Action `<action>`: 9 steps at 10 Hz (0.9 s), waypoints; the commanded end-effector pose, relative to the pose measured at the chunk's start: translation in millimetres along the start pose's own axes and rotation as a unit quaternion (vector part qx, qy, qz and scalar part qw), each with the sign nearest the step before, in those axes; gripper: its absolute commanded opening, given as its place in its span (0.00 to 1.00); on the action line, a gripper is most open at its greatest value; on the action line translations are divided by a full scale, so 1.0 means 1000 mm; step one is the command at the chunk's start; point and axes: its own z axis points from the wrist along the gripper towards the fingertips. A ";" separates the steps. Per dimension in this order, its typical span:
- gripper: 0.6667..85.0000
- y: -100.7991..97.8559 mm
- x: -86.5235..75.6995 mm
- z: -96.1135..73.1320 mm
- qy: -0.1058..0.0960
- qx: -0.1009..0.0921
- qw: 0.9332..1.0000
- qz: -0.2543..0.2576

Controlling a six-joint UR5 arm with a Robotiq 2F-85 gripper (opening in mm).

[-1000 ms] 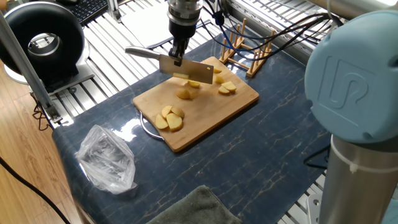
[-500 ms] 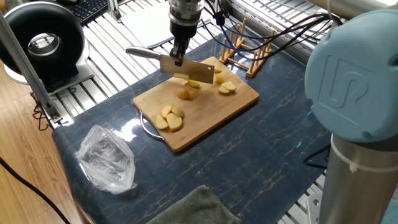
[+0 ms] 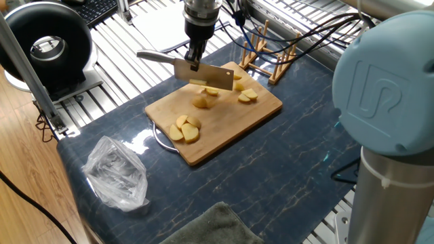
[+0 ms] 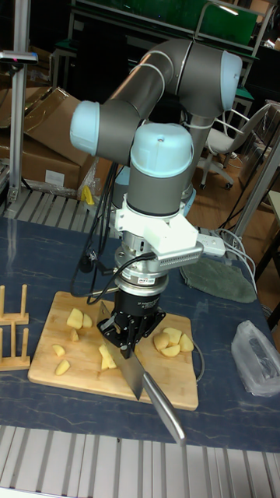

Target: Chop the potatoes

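Fixed view shows a desk (image 3: 285,176) covered in dark blue marbled sheet, laid over ribbed aluminium framing. On it lies a bamboo board (image 3: 224,132), its long axis running from lower left to upper right in this view. A crumpled clear plastic bag (image 3: 116,173) lies on the sheet to the lower left, a grey cloth (image 3: 210,227) at the bottom edge, a wooden rack (image 3: 266,55) just beyond the board's far corner. A black round device (image 3: 47,44) stands at the upper left; wood flooring shows beside it. Tall fixed view shows cardboard boxes (image 4: 47,124) and an office chair (image 4: 222,144) behind the arm.

Potatoes (image 3: 185,129) lie on the board in separate groups: a cluster of rounded pieces near the board's lower-left end, a single piece (image 3: 201,102) mid-board, slices (image 3: 247,95) toward the far right end, and more pieces (image 3: 211,91) directly under the blade.

Gripper (image 3: 194,59) hangs above the board, jaws clenched on a cleaver (image 3: 203,76). The blade points lower right, the steel handle upper left; the cutting edge faces down, at or just above the pieces beneath it; contact cannot be confirmed.
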 end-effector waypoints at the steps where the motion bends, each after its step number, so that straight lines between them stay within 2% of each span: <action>1: 0.00 -0.006 -0.004 -0.003 -0.004 -0.006 1.000 -0.005; 6: 0.00 -0.012 -0.005 0.000 -0.005 -0.001 1.000 -0.013; 9: 0.00 -0.013 -0.003 0.003 -0.008 -0.004 1.000 -0.017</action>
